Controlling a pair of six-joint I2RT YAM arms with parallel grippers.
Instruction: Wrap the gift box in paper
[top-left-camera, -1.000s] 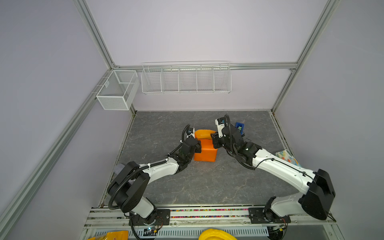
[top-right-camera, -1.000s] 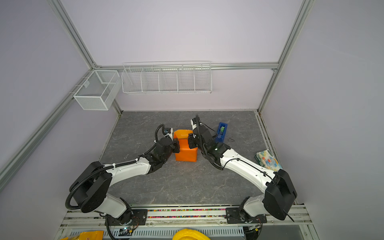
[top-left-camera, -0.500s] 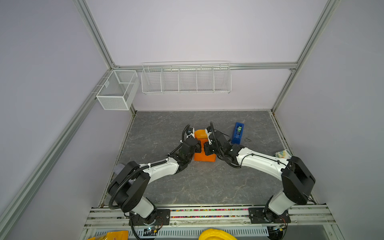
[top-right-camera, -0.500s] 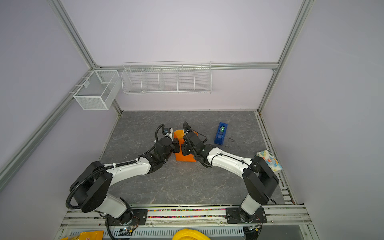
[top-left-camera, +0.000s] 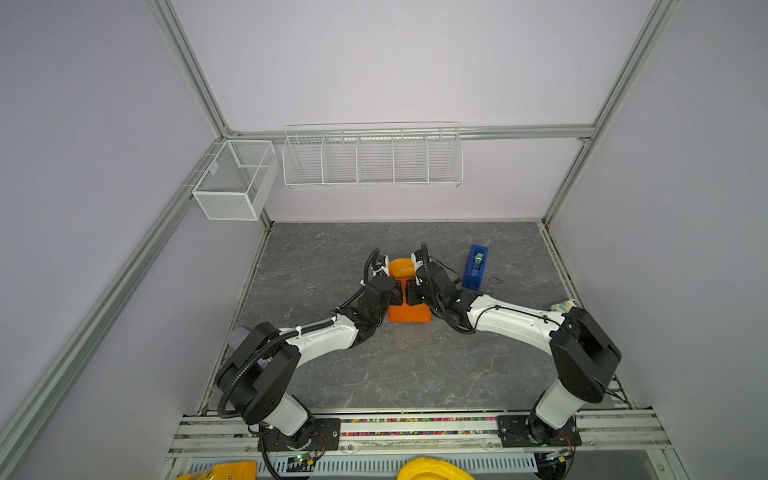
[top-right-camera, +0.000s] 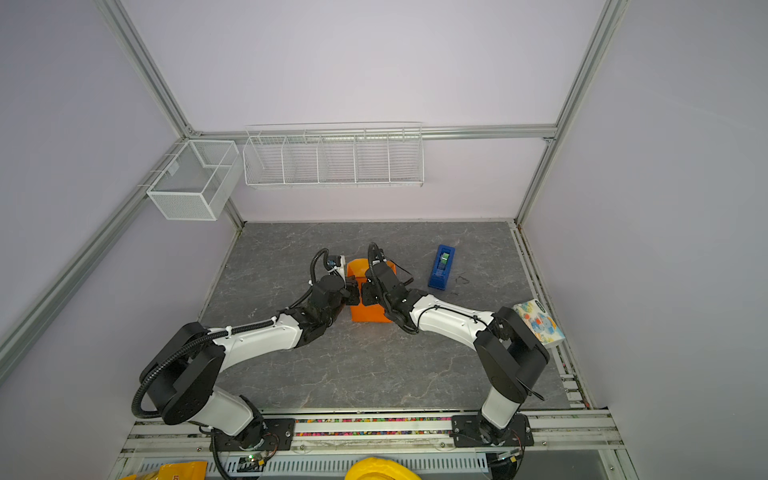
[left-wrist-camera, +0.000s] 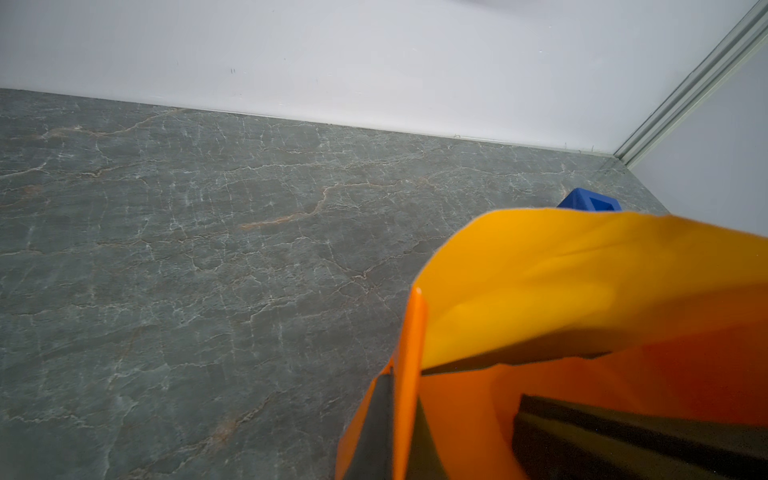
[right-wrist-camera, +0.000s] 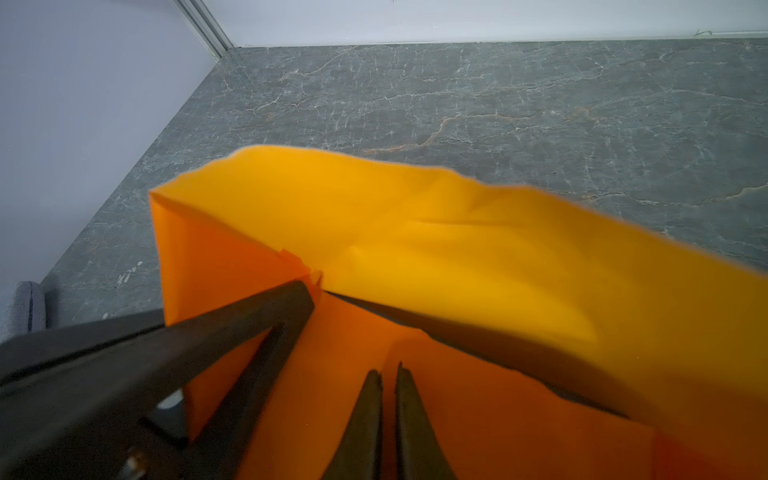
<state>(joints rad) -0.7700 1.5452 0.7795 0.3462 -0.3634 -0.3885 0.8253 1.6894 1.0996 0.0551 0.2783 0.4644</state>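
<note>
Left hand: pinched shut on the paper, frame centre.
Right hand: narrow, nearly closed.
Progress: gift box seemed hidden under paper; upper flap stood loose, untaped.

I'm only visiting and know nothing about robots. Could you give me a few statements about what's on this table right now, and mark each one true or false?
1. The orange paper lies near the middle of the table. True.
2. The blue tape dispenser rests on top of the paper. False: it stands on the table beside the paper, apart from it.
3. The left fingers are spread wide open. False: they are shut on a fold of the paper.
4. A patterned packet sits by the table's right edge. True.
</note>
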